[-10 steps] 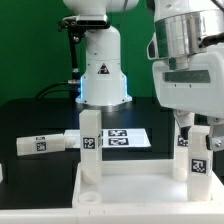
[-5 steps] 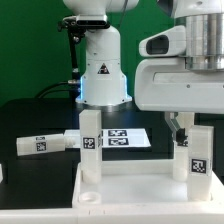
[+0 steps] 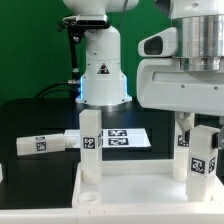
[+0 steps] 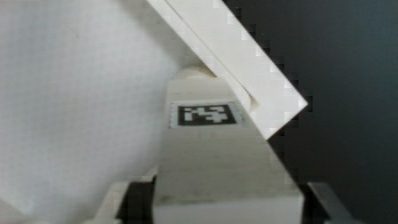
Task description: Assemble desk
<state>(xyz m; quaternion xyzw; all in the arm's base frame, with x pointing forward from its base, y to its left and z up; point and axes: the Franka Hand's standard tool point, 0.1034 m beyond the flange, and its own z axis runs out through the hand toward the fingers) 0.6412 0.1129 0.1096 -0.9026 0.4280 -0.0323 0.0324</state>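
Note:
The white rimmed tabletop (image 3: 130, 190) lies at the front in the exterior view. One tagged leg (image 3: 90, 145) stands upright at its far left corner. On the exterior view's right another upright leg (image 3: 200, 162) stands by the tabletop's rim, and my gripper (image 3: 200, 135) reaches down over its top. In the wrist view this leg (image 4: 214, 150) fills the space between the dark fingers (image 4: 132, 202), which press on both its sides; the gripper (image 4: 226, 205) is shut on it. The tabletop's rim (image 4: 231, 60) runs past it.
A further upright tagged leg (image 3: 183, 150) stands just behind the gripped one. A loose leg (image 3: 42, 143) lies flat on the black table at the exterior view's left. The marker board (image 3: 125, 138) lies behind the tabletop, before the robot's base (image 3: 102, 75).
The hand shifted slightly toward the exterior view's right and settled over the right-hand leg. Its jaws have drawn in from wide open onto the leg's sides.

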